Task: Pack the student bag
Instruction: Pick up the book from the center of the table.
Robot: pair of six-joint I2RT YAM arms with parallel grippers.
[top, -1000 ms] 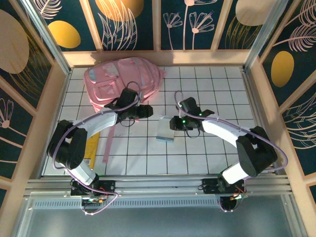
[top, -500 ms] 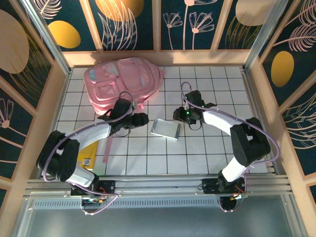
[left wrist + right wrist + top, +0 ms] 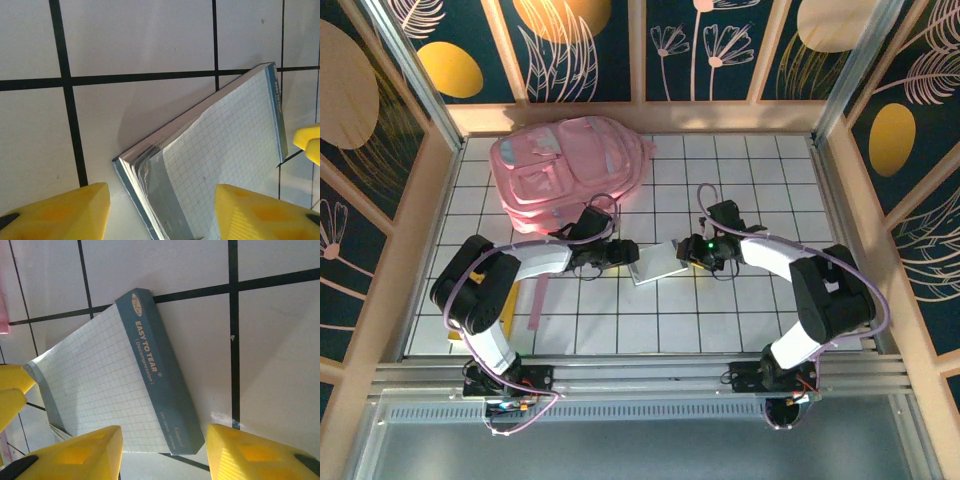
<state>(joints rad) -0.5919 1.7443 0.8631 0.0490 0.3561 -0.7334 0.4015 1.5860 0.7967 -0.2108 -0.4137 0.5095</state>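
The student bag (image 3: 570, 165), a big pink backpack, lies at the back left of the tiled table. A squared-paper notepad (image 3: 657, 262) with a teal binding strip lies flat between my two grippers. My left gripper (image 3: 625, 255) stands open at the pad's left end. Its yellow fingers (image 3: 60, 210) straddle the frayed corner of the notepad (image 3: 225, 160), apart from it. My right gripper (image 3: 688, 250) is open at the right end. In the right wrist view the notepad's (image 3: 110, 390) teal edge sits between the fingertips (image 3: 260, 455) without contact.
A pink strap (image 3: 542, 295) trails from the bag toward the front under my left arm. A yellow flat item (image 3: 525, 285) lies beneath that arm. Wooden walls close in the table on three sides.
The right gripper set the notepad down on the tiles and opened off it. The left gripper came down and toward the front, from beside the bag to the pad's left end.
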